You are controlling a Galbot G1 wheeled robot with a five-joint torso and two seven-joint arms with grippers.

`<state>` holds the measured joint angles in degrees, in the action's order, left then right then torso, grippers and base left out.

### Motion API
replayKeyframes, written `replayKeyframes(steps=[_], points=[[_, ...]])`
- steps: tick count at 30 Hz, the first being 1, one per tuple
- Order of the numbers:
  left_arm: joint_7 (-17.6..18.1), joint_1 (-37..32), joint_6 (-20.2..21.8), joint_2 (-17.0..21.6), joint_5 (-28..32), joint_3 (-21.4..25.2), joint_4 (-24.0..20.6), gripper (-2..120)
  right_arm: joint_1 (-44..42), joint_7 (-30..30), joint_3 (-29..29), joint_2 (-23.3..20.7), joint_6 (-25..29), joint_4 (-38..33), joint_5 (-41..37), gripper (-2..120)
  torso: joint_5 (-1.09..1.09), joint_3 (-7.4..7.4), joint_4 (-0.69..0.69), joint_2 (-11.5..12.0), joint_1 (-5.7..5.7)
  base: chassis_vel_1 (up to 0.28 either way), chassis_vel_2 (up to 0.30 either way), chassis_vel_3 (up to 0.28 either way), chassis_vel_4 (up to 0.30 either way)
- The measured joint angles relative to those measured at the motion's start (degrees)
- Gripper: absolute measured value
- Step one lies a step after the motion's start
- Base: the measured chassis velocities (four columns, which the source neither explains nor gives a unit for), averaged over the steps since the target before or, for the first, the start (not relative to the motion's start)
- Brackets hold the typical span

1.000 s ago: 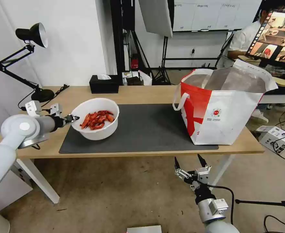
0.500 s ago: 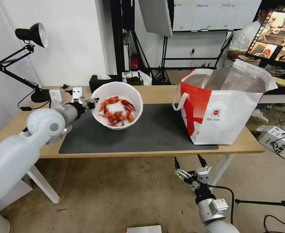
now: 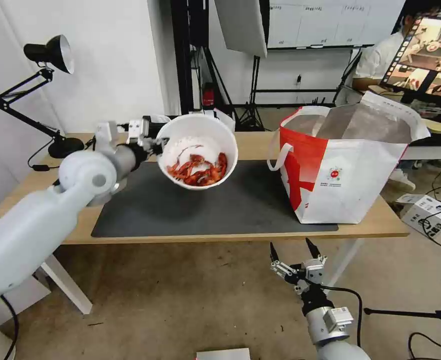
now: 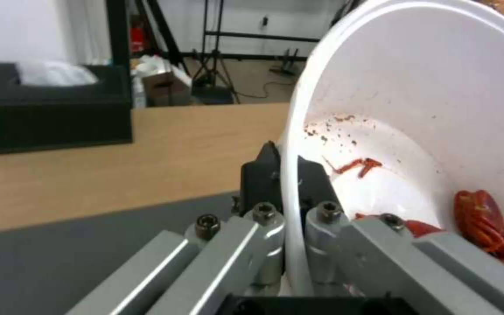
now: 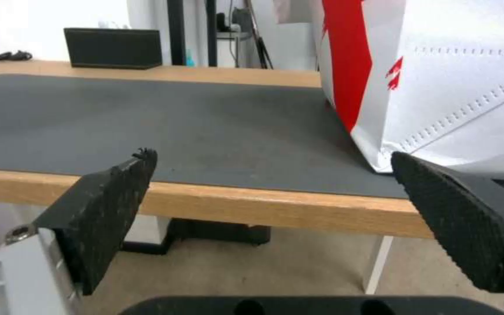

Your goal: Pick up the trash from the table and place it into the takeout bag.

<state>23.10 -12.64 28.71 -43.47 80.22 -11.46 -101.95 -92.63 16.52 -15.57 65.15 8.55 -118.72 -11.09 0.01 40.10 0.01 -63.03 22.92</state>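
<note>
lifting: the left gripper (image 3: 156, 145) has carried the white bowl (image 3: 198, 150) up off the dark mat (image 3: 230, 210) and closer to the takeout bag (image 3: 343, 167) than a second ago.
tilt: the bowl now leans over more, and the red shells (image 3: 198, 171) have slid to its low side.
left fingers: pinched tight on the bowl's rim.
right gripper (image 3: 294, 254): waits low in front of the table (image 3: 260, 145), fingers spread wide, holding nothing.
meaning: i think the bowl is on its way to the bag, but it is not over the bag's open top yet.
writing: a small round logo on the bag, words too tiny to read.
</note>
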Motion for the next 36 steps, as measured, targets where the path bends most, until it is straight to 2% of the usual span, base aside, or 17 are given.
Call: replayKeyframes(steps=[2,3,6,10,12,16,19,20,23,24,27,28,31,32,35,36], points=[[0.46,3.97,0.04,-2.36,1.26,-2.89,2.09,0,-0.01,0.00,0.00,0.00,0.00,0.00,0.00,100,-0.02,0.01,-0.02,0.01,0.00,0.000,0.000,0.000,0.000],[0.46,3.97,0.04,-2.36,1.26,-2.89,2.09,0,-0.01,0.00,0.00,0.00,0.00,0.00,0.00,100,-0.02,0.01,-0.02,0.01,0.00,0.000,0.000,0.000,0.000],[1.64,10.82,0.07,-6.22,3.98,-5.68,5.09,0,0.00,0.00,0.00,0.00,0.00,0.00,0.00,100,0.01,0.01,-0.02,0.01,0.01,0.000,0.000,0.000,0.000],[2.02,13.81,0.07,-8.03,4.91,-6.74,6.26,0,0.00,0.00,0.00,0.00,0.00,0.00,0.00,100,-0.01,0.01,-0.02,0.01,0.01,0.000,0.000,0.000,0.000],[3.10,19.59,0.18,-12.76,6.85,-9.79,8.75,0,0.00,0.00,0.00,0.00,0.00,0.00,0.00,100,0.00,0.01,-0.02,0.01,0.01,0.000,0.000,0.000,0.000],[3.18,21.72,0.18,-15.24,6.90,-11.48,10.40,0,0.00,0.00,0.00,0.00,0.00,0.00,0.00,100,0.01,0.00,-0.02,0.01,0.01,0.000,0.000,0.000,0.000],[3.31,24.32,0.18,-20.11,6.77,-13.38,14.17,0,0.00,0.00,0.00,0.00,0.00,0.00,0.00,100,0.01,0.01,-0.02,0.01,0.01,0.000,0.000,0.000,0.000],[3.31,24.32,0.18,-20.11,6.77,-13.38,14.17,0,0.00,0.00,0.00,0.00,0.00,0.00,0.00,100,0.01,0.01,-0.02,0.01,0.01,0.000,0.000,0.000,0.000],[4.12,25.92,0.02,-24.15,6.69,-14.43,17.59,0,0.00,0.00,0.00,0.00,0.00,0.00,0.00,100,0.00,0.01,-0.01,0.01,0.00,0.000,0.000,0.000,0.000],[4.12,25.92,0.02,-24.15,6.69,-14.43,17.59,0,0.00,0.00,0.00,0.00,0.00,0.00,0.00,100,0.00,0.01,-0.01,0.01,0.00,0.000,0.000,0.000,0.000],[5.09,27.49,-0.46,-28.98,6.70,-14.85,22.63,0,0.00,0.00,0.00,0.00,0.00,0.00,0.00,100,-0.01,0.01,-0.01,0.01,0.01,0.000,0.000,0.000,0.000],[5.09,27.49,-0.46,-28.98,6.70,-14.85,22.63,0,0.00,0.00,0.00,0.00,0.00,0.00,0.00,100,-0.01,0.01,-0.01,0.01,0.01,0.000,0.000,0.000,0.000],[6.01,28.80,-1.58,-34.26,6.39,-15.37,28.38,0,0.00,0.00,0.00,0.00,0.00,0.00,0.00,100,0.00,0.01,-0.02,0.00,0.00,0.000,0.000,0.000,0.000],[6.01,28.80,-1.58,-34.26,6.39,-15.37,28.38,0,0.00,0.00,0.00,0.00,0.00,0.00,0.00,100,0.00,0.01,-0.02,0.00,0.00,0.000,0.000,0.000,0.000],[7.75,29.26,-6.18,-41.35,2.69,-16.09,34.50,0,0.00,0.00,0.00,0.00,0.00,0.00,0.00,100,0.01,0.00,-0.02,0.00,0.00,0.000,0.000,0.000,0.000],[7.75,29.26,-6.18,-41.35,2.69,-16.09,34.50,0,0.00,0.00,0.00,0.00,0.00,0.00,0.00,100,0.01,0.00,-0.02,0.00,0.00,0.000,0.000,0.000,0.000]])
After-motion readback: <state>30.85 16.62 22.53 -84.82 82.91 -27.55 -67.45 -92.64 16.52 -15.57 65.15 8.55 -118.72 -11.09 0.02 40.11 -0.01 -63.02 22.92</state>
